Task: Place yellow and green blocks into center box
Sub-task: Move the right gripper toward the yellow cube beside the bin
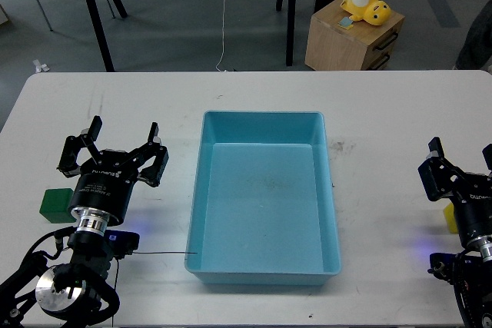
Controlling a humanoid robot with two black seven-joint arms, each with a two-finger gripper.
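The left hand [123, 144] hovers with fingers spread wide beside the green block [56, 205] on the worktop [254, 86]; the yellow block [450, 219] sits half-hidden behind the right hand [461, 163], also spread. Both cubes look light and rigid, best pinched across flat sides. The center box [263, 266] lies empty.

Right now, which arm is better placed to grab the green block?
Left. The green block sits just beside the open left gripper, on the bin's left; the right gripper is across the table.
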